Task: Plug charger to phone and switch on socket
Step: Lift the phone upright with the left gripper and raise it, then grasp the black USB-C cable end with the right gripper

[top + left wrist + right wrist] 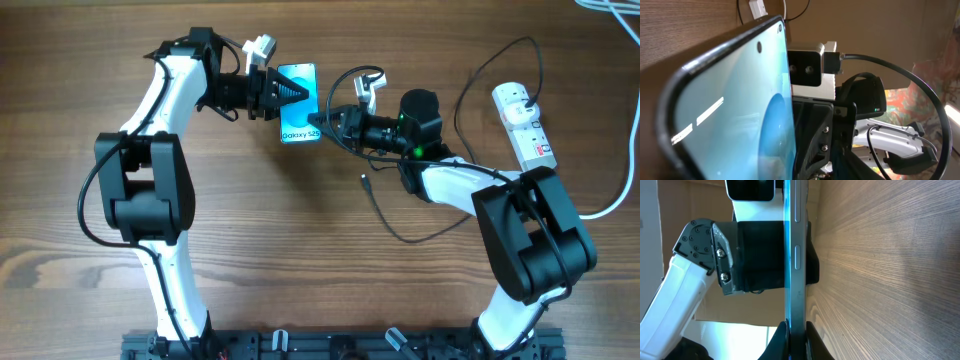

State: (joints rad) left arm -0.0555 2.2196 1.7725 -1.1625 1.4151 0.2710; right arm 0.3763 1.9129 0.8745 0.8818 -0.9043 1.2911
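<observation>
Table (300,280) of brown wood is the biggest thing. The white socket (524,122) lies far on the right. The phone (300,118) is near the top middle, blue screen up. The left gripper (297,92) is closing around its left side, and the right gripper (322,126) pinches its lower right corner. The thin black charger (400,232) lies loose on the table, its tiny tip (365,181) below the right gripper.

Wooden table (60,150) carries socket (525,125) and charger (367,182).

place: robot lab | cues: wooden table (60,60), left arm (150,180), right arm (530,230)
</observation>
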